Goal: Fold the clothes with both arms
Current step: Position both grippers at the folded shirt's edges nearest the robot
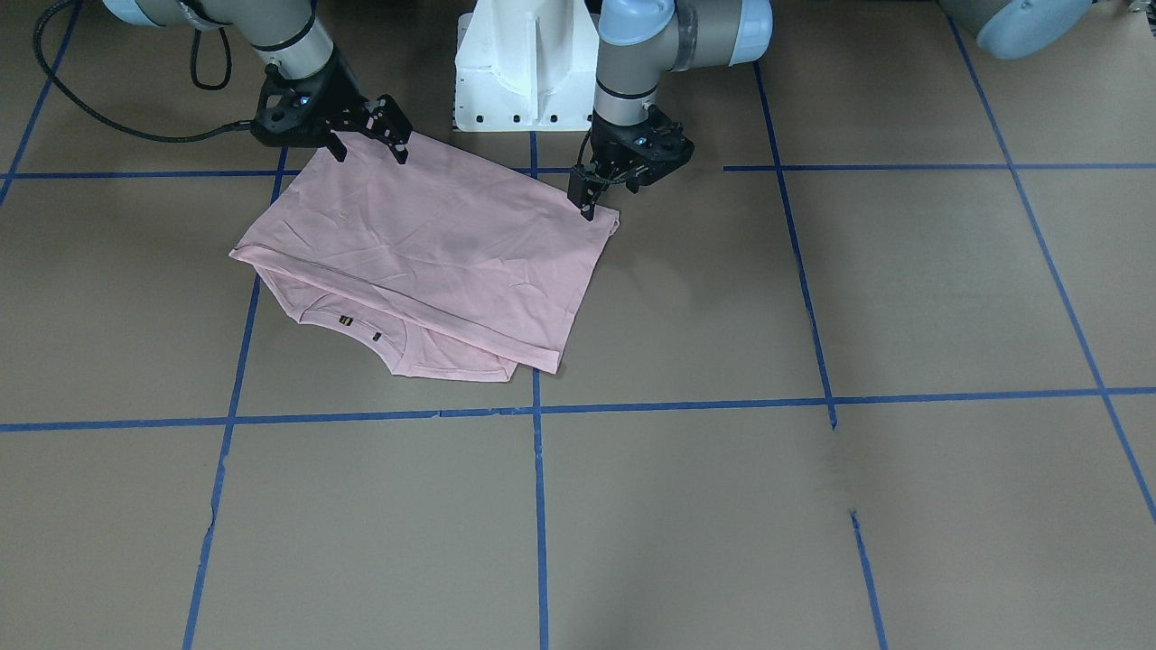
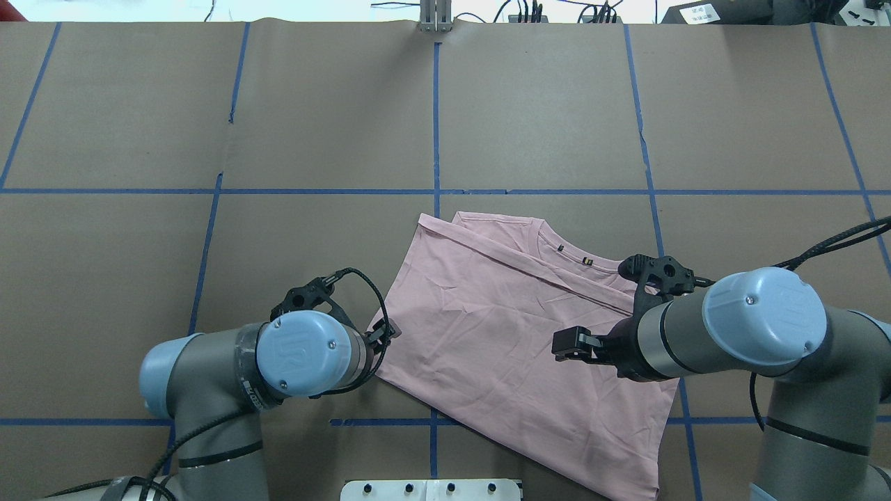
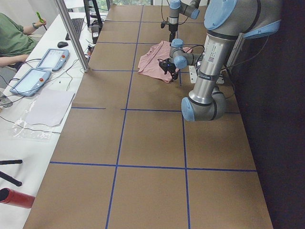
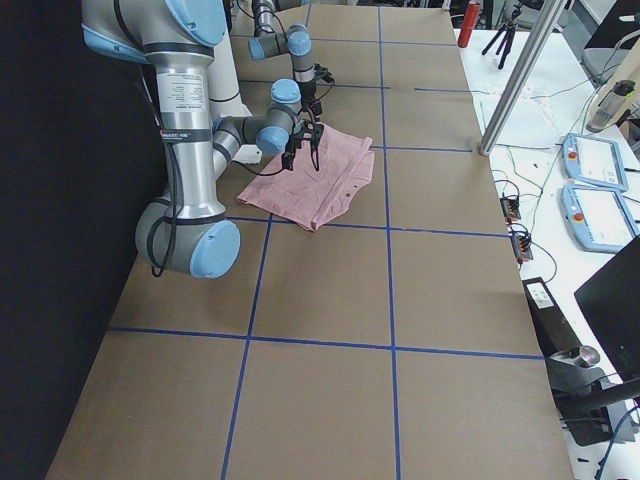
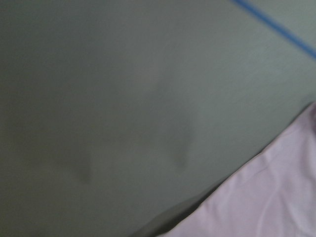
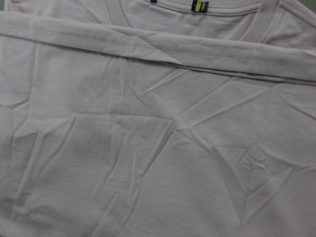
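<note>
Pink T-shirt (image 1: 433, 244) folded on the table (image 1: 813, 506).
Jaws of the right arm (image 1: 291, 43), upper left, are spread wide, empty; those of the left arm (image 1: 632, 56), at a shirt corner, are wide open too.

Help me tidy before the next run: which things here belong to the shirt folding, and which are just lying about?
In the job: pink T-shirt, left hand, right hand.

Lying about: tablet controllers, keyboard and red cylinder on the side bench; white pedestal base.
</note>
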`<act>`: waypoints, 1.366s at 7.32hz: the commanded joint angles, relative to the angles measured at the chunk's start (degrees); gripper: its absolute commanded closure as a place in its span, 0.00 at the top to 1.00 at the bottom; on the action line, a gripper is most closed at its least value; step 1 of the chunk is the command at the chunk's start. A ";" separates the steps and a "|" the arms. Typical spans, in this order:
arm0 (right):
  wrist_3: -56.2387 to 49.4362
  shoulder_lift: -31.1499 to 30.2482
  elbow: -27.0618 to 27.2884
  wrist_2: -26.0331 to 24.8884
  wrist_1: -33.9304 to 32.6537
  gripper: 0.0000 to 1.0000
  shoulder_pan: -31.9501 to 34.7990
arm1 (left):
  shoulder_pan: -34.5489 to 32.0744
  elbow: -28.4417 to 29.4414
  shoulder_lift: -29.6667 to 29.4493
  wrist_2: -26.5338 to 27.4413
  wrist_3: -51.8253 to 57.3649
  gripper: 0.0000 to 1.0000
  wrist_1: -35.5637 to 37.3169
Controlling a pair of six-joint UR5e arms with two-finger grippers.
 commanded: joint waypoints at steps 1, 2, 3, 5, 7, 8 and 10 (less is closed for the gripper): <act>0.00 0.26 -0.14 0.15 0.00 1.00 0.68 | 0.74 1.28 -0.39 0.81 -0.82 0.89 0.12; 0.00 0.26 -0.06 0.33 0.00 1.00 0.94 | 0.39 1.55 -0.47 1.59 -0.82 0.85 0.12; 0.00 0.26 -0.05 0.41 0.09 1.00 1.12 | 0.30 1.81 -0.48 2.30 -0.73 0.83 0.12; 0.00 0.26 0.03 0.50 0.00 1.00 1.12 | 0.30 1.82 -0.56 2.66 -0.82 0.66 0.03; 0.00 0.26 0.03 0.59 0.00 1.00 1.12 | 0.21 1.73 -0.48 2.92 -0.73 0.01 -0.05; 0.00 0.26 0.03 0.59 0.09 1.00 1.12 | 0.21 1.73 -0.48 3.09 0.05 0.00 -0.06; 0.00 0.26 0.03 0.42 0.00 1.00 1.29 | -0.57 1.03 -0.48 3.10 0.49 0.00 -0.14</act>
